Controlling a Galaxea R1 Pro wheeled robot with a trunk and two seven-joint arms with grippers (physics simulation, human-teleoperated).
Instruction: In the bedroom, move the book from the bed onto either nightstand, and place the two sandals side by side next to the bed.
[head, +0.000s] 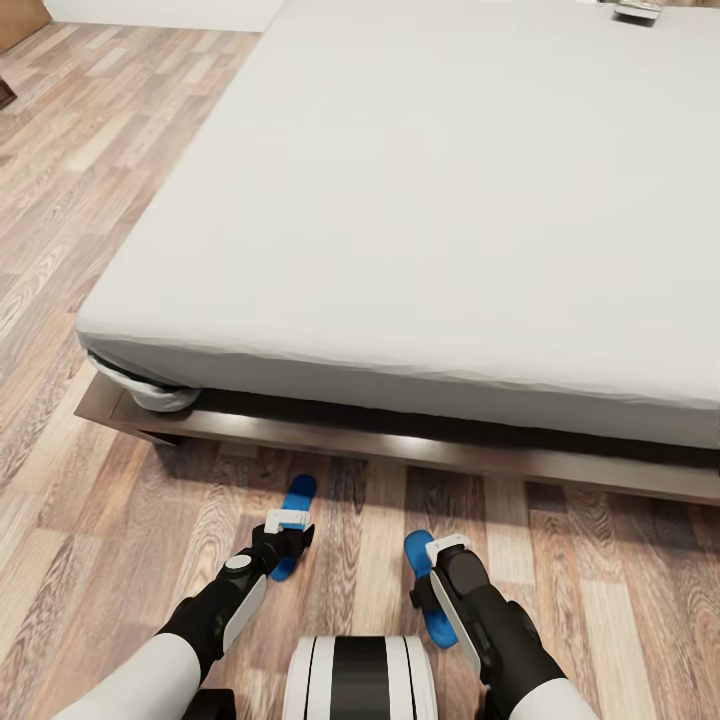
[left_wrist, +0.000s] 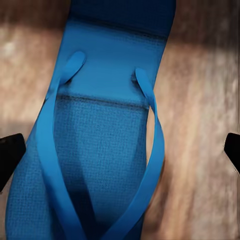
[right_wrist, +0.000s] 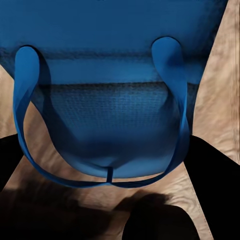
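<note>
Two flat bright blue flip-flops on the wood-plank floor (head: 90, 250) near the large pale bed (head: 420, 200), left sandal (head: 296, 497) under the spread left hand (head: 287, 537), right sandal (head: 420, 553) under the right hand (head: 432, 582), grip unclear, small book (head: 637, 11) on the bed's far right.

A home bedroom: low platform bed (head: 420, 200), wood-plank floor (head: 90, 200), blue sandals (head: 297, 497) alongside.

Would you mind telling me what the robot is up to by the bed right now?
It faces the side of the bed with both arms lowered over the two blue sandals on the wood floor. The left end effector is above the left sandal, fingers spread wide. The right end effector is over the right sandal. The sandals lie apart. A small object sits at the bed's far edge.
</note>
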